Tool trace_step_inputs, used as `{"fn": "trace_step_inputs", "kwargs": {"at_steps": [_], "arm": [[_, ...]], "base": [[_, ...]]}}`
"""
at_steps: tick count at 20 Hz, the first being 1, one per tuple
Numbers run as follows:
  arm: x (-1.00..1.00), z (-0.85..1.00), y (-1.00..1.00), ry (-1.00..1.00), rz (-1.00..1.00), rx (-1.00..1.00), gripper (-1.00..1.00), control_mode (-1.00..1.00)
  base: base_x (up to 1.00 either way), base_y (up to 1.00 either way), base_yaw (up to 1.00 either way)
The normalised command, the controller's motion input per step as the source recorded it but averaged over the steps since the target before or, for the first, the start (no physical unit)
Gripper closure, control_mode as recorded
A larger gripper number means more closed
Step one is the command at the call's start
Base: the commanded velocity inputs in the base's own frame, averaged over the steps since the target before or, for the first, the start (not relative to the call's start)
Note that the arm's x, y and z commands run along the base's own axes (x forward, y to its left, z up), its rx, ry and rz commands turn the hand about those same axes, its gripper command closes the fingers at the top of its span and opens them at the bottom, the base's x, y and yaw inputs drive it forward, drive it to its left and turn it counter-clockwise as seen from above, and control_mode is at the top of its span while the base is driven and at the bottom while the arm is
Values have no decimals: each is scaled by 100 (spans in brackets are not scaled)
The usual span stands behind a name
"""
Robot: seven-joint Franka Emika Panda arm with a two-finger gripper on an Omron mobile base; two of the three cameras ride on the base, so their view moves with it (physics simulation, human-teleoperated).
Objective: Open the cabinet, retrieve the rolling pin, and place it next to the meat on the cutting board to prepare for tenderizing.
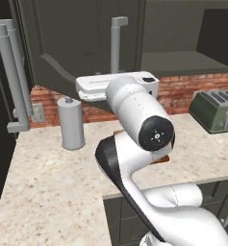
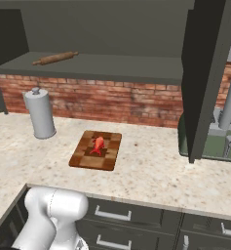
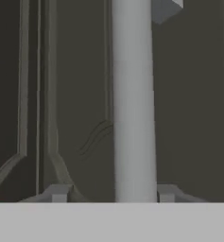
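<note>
Cabinet (image 2: 107, 29): dark grey-green, mounted above the counter, both doors swung out. One door (image 1: 82, 48) with an arched raised panel hangs out on the left; the other door (image 2: 204, 73) stands edge-on at the right.

Bar handle (image 3: 133, 104): long, grey, upright on the left door's panel. It runs between the two fingertips (image 3: 59, 193) of the gripper (image 3: 112, 194). The jaws stand on either side of the bar with a wide gap on the left and almost none on the right; whether they touch it cannot be told.

Rolling pin (image 2: 54, 58): slim, brown, lying on the cabinet's shelf (image 2: 117, 66), far left, slightly slanted.

Cutting board (image 2: 96, 150): checkered brown wood, flat on the speckled counter (image 2: 156, 171), below the shelf.

Meat (image 2: 98, 144): small red-orange chunk, on the far half of the board, roughly at its middle.

Canister (image 2: 39, 113): tall, grey, with a knobbed lid, upright against the brick wall (image 2: 112, 100), left of the board and apart from it.

Toaster (image 1: 216, 109): green, at the right end of the counter, against the wall.

Drawers (image 2: 136, 219): dark fronts with light handles, under the counter's near edge.
</note>
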Motion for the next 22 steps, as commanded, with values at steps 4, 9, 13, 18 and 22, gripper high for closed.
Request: {"fn": "trace_step_inputs", "kwargs": {"at_steps": [4,9,13,18,22], "arm": [[-43,0,-21,-6,1,15,-100,-100],[-49,1,-27,-5,3,16,-100,-100],[-47,12,-48,-2,6,20,-100,-100],[-22,17,-60,0,7,21,-100,-100],[0,10,-59,0,12,22,-100,-100]], "base": [[0,0,0],[0,0,0],[0,0,0],[0,0,0],[0,0,0]]}}
